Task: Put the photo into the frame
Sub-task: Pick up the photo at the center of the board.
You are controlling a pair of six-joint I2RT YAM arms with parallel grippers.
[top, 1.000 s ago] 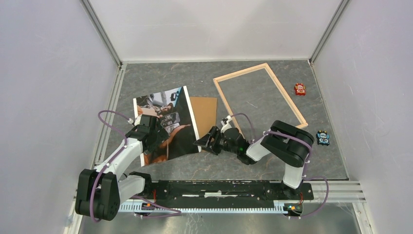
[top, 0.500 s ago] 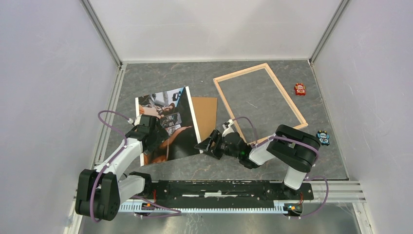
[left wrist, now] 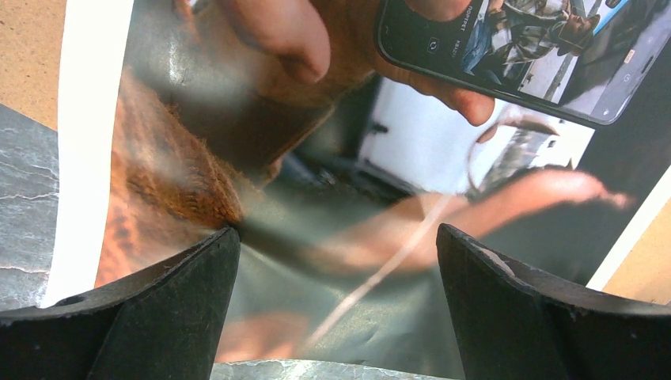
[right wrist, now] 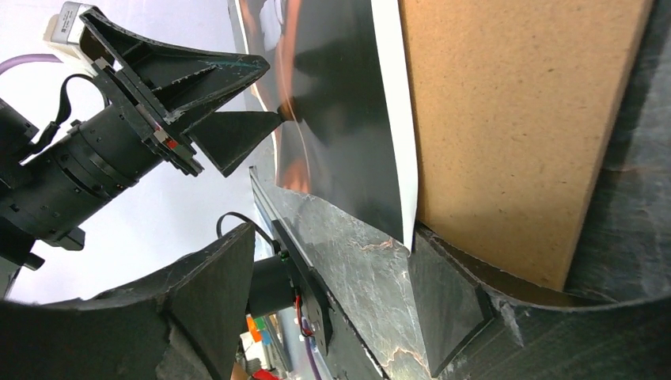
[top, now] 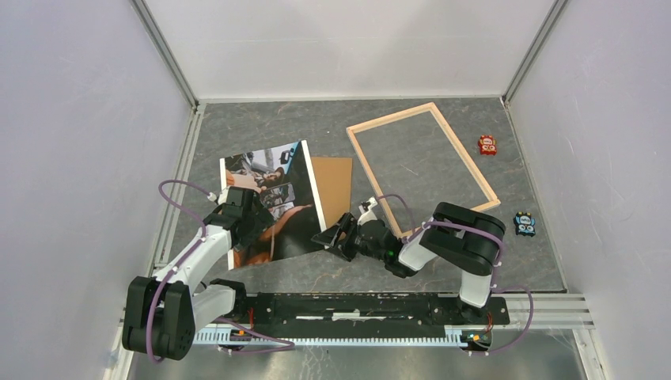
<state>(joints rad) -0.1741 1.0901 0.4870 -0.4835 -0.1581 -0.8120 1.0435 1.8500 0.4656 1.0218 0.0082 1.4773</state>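
Observation:
The photo (top: 273, 198), a glossy print with a white border, lies on the grey table, partly over a brown backing board (top: 332, 180). My left gripper (top: 252, 222) is open and presses down on the print's near part; its fingers (left wrist: 142, 317) are both over the print (left wrist: 332, 198). My right gripper (top: 331, 236) is open, low at the print's near right corner; one finger (right wrist: 447, 293) touches the corner of the print (right wrist: 340, 103) and the board (right wrist: 514, 127). The pale wooden frame (top: 467, 162) lies empty at the back right.
A red toy (top: 487, 145) and a blue toy (top: 525, 224) lie right of the frame. White walls with metal rails surround the table. The left arm (right wrist: 95, 158) shows in the right wrist view.
My right gripper has stayed at the print's near right corner. The print has shifted slightly. My left gripper has stayed on the print.

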